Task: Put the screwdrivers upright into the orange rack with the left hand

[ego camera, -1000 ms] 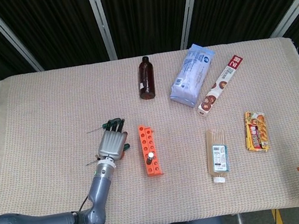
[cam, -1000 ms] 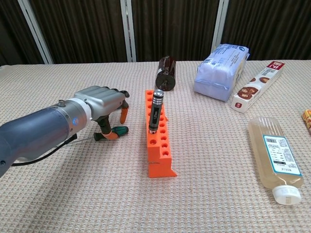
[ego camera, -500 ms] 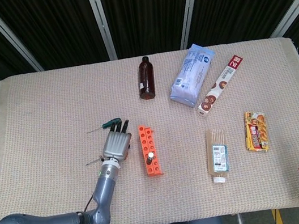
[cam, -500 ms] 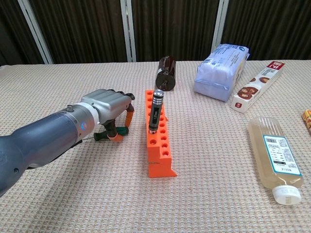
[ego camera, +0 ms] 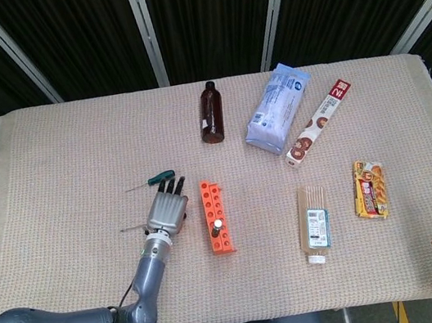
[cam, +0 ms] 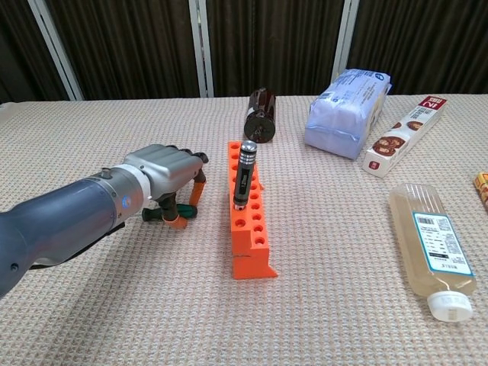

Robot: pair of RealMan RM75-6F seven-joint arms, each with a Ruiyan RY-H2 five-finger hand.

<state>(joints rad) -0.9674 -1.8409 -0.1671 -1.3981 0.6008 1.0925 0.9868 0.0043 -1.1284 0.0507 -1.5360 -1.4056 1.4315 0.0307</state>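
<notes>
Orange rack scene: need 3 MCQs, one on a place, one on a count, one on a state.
1. Where does the brown bottle lie?
A. Far side of the orange rack, left of the blue bag
B. Inside the rack
C. Under the right robot hand

2. How many screwdrivers stand in the rack?
A. None
B. One
C. Three

3. How is the green-handled screwdriver?
A. Upright in the rack
B. Lying flat on the cloth
C. Lifted high in the air

Answers:
1 A: the brown bottle lies beyond the orange rack, with the blue bag to its right.
2 B: only the black screwdriver stands in a hole.
3 B: the green-handled screwdriver lies on the cloth, near the left robot hand.
</notes>
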